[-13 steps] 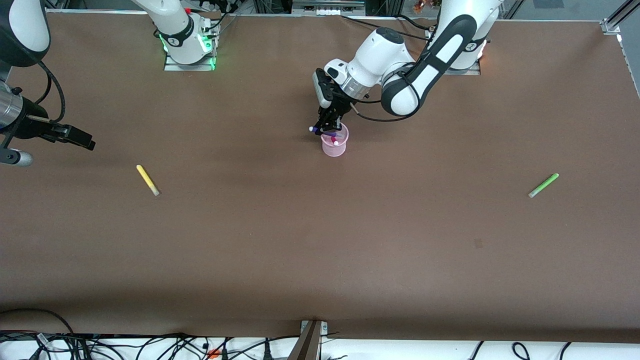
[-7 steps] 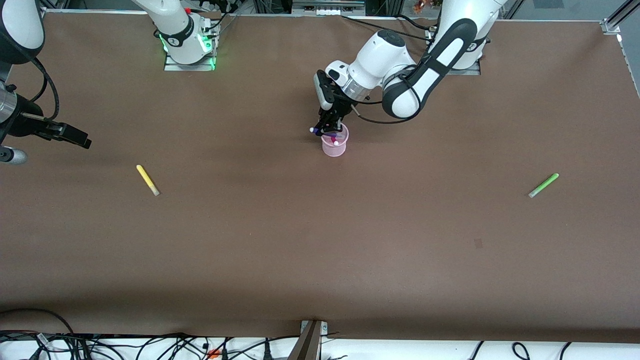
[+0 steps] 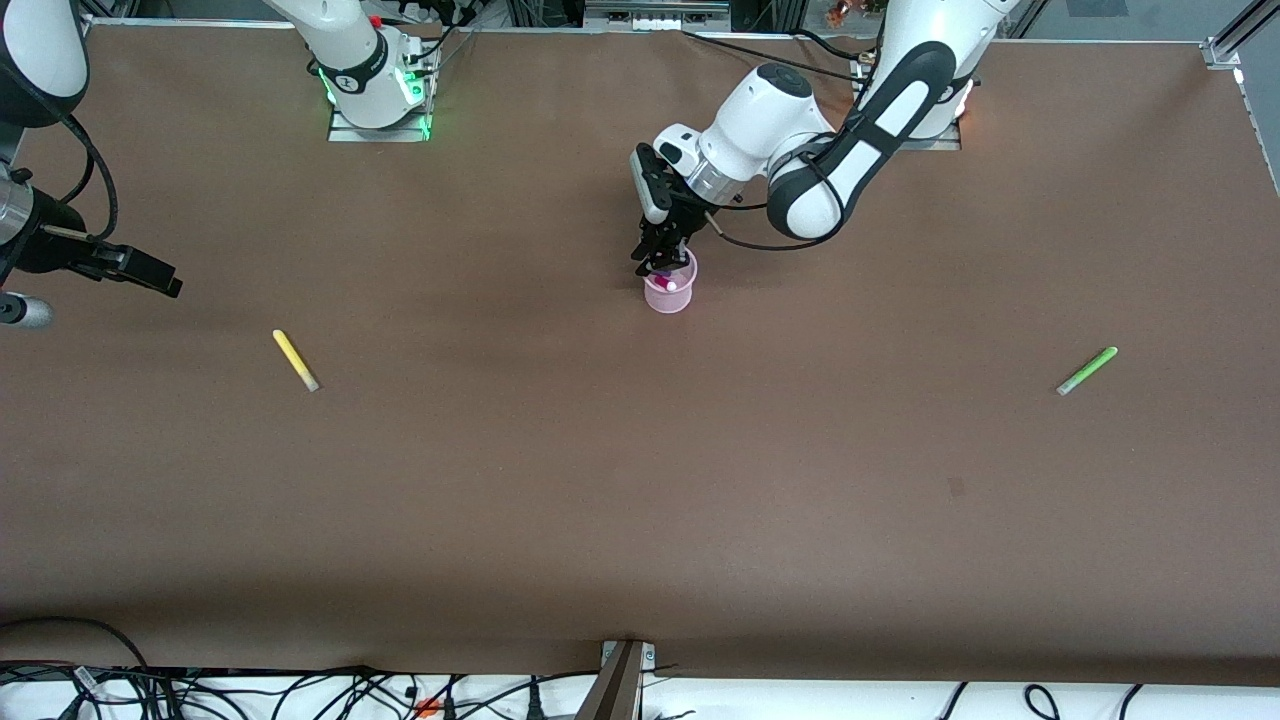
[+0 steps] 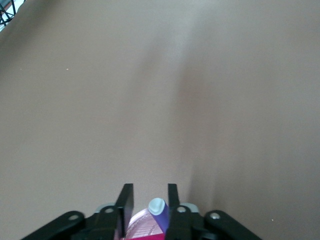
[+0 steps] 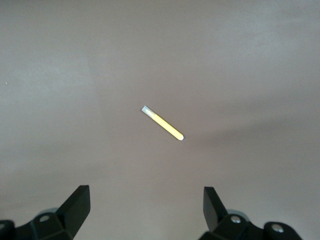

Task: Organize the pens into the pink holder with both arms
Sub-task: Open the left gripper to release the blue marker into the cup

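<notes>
Brown table (image 3: 640, 480): left pincer (image 4: 151, 205) parted w/ purple pen (image 4: 158, 212) between, only wrist shows; right pincer (image 5: 145, 202) spread.

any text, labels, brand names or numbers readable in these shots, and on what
None can be read.
The pens carry no legible print: yellow pen, green pen, purple pen.
The pink holder shows no label.
A round mark on the right arm's base is too small to read.

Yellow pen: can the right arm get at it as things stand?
Probably yes. The yellow pen lies alone on bare table toward the right arm's end, with nothing near or on it. The right gripper hangs open above the table with the pen ahead of its fingers. The left gripper is over the pink holder, well clear.
</notes>
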Controlling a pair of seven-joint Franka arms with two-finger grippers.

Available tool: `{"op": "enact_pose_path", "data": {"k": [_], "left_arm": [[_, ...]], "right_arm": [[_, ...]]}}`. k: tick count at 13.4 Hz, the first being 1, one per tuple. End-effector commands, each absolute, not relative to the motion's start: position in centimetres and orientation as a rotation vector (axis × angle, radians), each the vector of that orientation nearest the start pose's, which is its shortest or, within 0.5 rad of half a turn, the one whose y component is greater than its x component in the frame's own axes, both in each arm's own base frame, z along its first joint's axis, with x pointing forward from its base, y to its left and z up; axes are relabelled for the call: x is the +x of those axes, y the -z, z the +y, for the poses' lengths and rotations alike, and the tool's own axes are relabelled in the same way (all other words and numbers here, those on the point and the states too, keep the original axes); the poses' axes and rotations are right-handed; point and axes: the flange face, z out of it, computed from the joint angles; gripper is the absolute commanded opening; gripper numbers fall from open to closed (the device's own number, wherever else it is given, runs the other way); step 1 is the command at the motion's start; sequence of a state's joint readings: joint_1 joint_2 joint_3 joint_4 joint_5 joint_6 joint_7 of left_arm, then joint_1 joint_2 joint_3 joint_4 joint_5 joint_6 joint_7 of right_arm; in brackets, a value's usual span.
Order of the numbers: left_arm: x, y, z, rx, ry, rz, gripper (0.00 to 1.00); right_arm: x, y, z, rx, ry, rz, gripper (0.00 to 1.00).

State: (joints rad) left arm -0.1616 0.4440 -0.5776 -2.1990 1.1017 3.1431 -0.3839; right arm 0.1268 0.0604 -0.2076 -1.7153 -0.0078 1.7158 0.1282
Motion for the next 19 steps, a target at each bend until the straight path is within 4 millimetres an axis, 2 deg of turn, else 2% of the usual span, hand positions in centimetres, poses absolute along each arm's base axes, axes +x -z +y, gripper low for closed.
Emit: {"op": "enact_pose_path", "data": {"k": [1, 3, 4, 7, 9, 12, 14, 16, 19], "left_arm": [[37.8, -26.9, -41.8, -2.49, 0.978, 2.031, 1.0], [38.9, -27.5, -41.0, -2.523, 1.002, 1.977, 1.0], [39.5, -27.9, -40.8, -2.597, 1.016, 1.903, 1.0], [41.1, -29.1, -41.1, -2.79, 1.054, 1.69, 1.0], [42.0, -30.3, -41.4, -2.905, 1.084, 1.545, 1.0], [43.7, -33.9, -43.3, -3.079, 1.154, 1.317, 1.0], [45.5, -35.8, -43.7, -3.147, 1.18, 1.172, 1.0], [46.6, -38.7, -44.9, -3.228, 1.193, 1.021, 1.0], [47.5, -42.9, -46.9, -3.285, 1.05, 0.808, 1.0]], "right_arm": [[57.0, -54.2, -4.7, -3.148, -0.071, 0.307, 1.0], [57.0, -54.5, -4.7, -3.147, -0.064, 0.307, 1.0], [56.9, -54.5, -4.7, -3.145, -0.066, 0.307, 1.0], [56.7, -54.5, -5.3, -3.143, -0.078, 0.326, 1.0], [57.2, -53.8, -5.4, -3.15, -0.08, 0.349, 1.0], [57.3, -53.6, -5.5, -3.153, -0.077, 0.347, 1.0], [57.1, -53.7, -5.5, -3.152, -0.083, 0.342, 1.0], [57.1, -53.8, -5.5, -3.153, -0.08, 0.332, 1.0], [57.3, -54.2, -5.4, -3.15, -0.049, 0.333, 1.0]]}}
